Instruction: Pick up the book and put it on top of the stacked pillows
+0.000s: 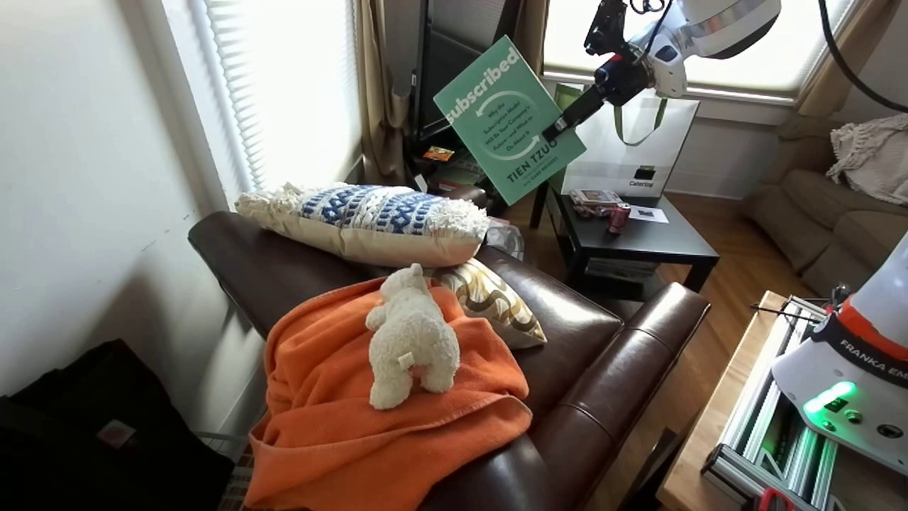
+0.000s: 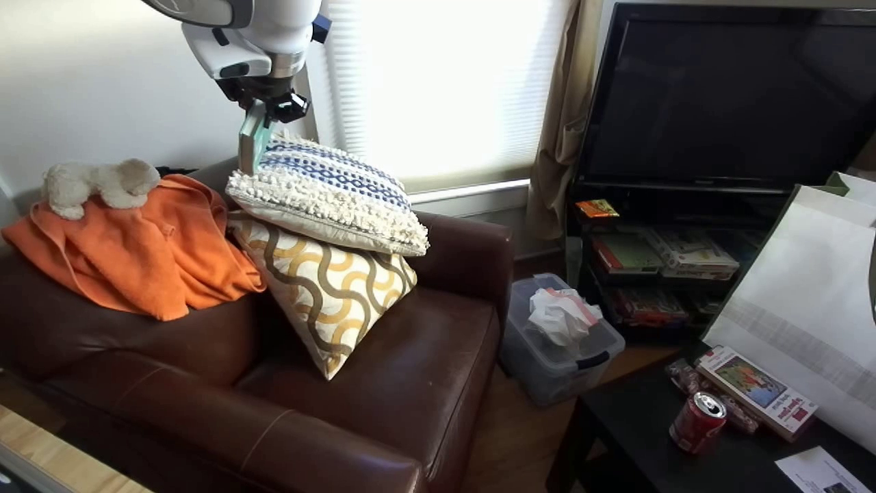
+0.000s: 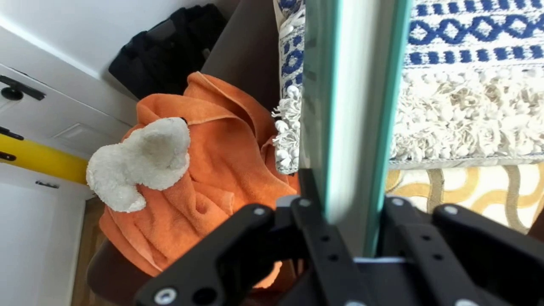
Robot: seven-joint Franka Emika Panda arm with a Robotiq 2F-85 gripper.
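Note:
The teal-green book (image 1: 489, 117) is held in the air by my gripper (image 1: 552, 133), tilted, with its cover facing the camera in an exterior view. In an exterior view the book (image 2: 252, 140) shows edge-on, overlapping the left end of the top pillow; whether it touches is unclear. In the wrist view the book (image 3: 359, 106) stands edge-on between the fingers of the gripper (image 3: 346, 208). The stacked pillows lie on the sofa: a cream pillow with a blue-and-white band (image 2: 342, 181) rests on a yellow-brown swirl pillow (image 2: 328, 287). The top pillow (image 3: 471, 110) shows below the book.
An orange blanket (image 1: 340, 426) with a white plush toy (image 1: 415, 333) lies over the brown leather sofa (image 1: 596, 419) beside the pillows. A window and wall stand behind. A black side table (image 1: 652, 245) holds a white bag, a can and small boxes. A plastic bin (image 2: 558, 370) stands beside the sofa.

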